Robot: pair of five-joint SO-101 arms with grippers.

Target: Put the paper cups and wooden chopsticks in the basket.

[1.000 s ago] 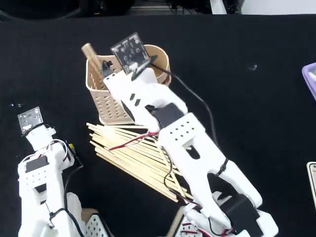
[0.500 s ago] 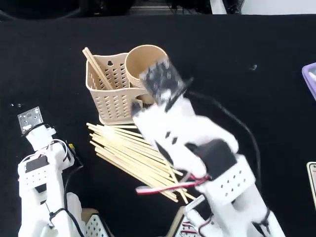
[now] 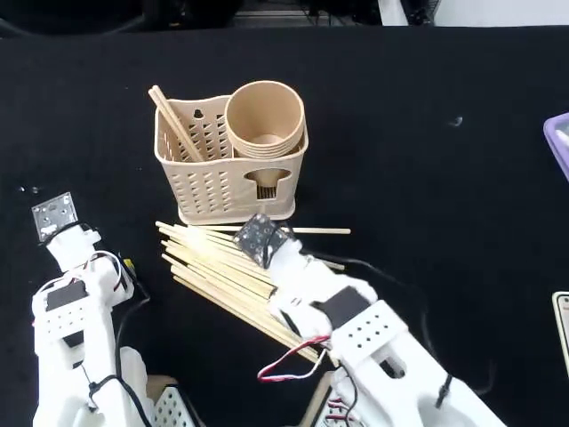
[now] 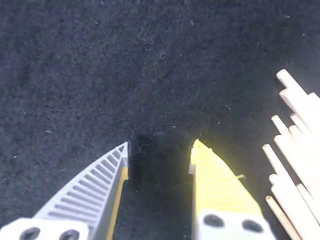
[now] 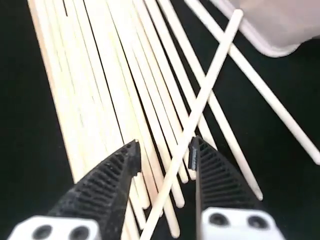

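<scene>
Black-clothed table [image 3: 444, 231]. Standing on it toward the far side, a beige slotted basket [image 3: 213, 191]; just in front, lying flat in a loose fanned heap, wooden chopsticks [image 3: 213, 267]. At the right edge, a purple corner [image 3: 558, 138].

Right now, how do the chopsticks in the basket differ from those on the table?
The basket chopsticks are few and lean in a corner of the basket; the table chopsticks are many and lie flat, fanned out. The open right gripper hangs over the table chopsticks, not the basket chopsticks. Both are light wood.
</scene>
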